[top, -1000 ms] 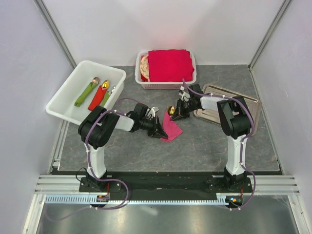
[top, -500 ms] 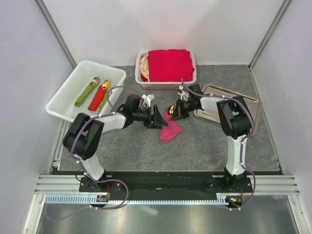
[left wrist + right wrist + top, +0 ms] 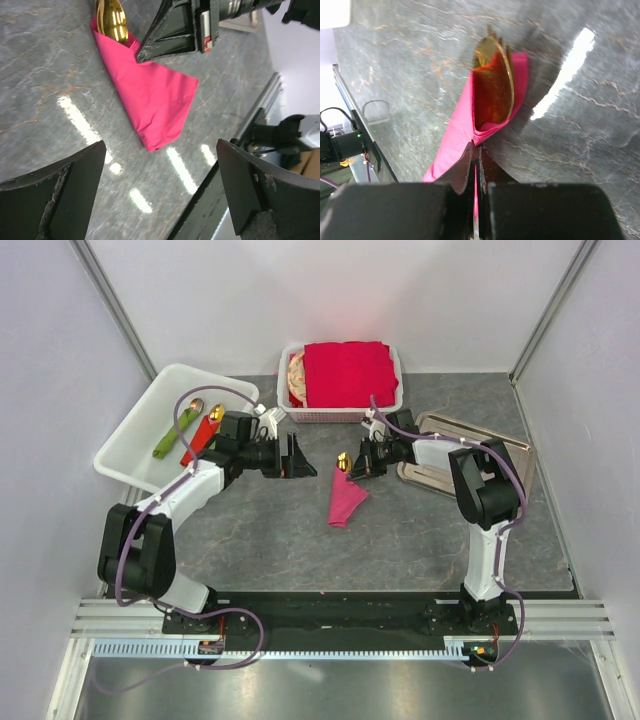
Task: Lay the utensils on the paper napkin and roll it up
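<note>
The left hand point(image 3: 303, 458) is hanging released, its two fingers spread wide and gripping nothing, well above the grey worktop point(image 3: 250, 530) and pointing toward the middle. The left wrist view is looking between those fingers at the bundle, which is lying apart from them.

Just to its right, the paper napkin point(image 3: 150, 95) is lying on the worktop, already folded over into a long, flattish wedge. The utensils point(image 3: 495, 85) are sitting inside it, with only their gold tips poking out of the far, open end.

At that same end the right hand point(image 3: 475, 150) is pinching the napkin, its fingers clenched together on the pink folded edge just below the gold tips.

Judging by this, the placing part is looking done and the wrap is well under way: the cutlery is enclosed and the sheet is doubled around it. What seems left is tightening, since the near end is looking loose and flat, not rolled round, and then letting go.
</note>
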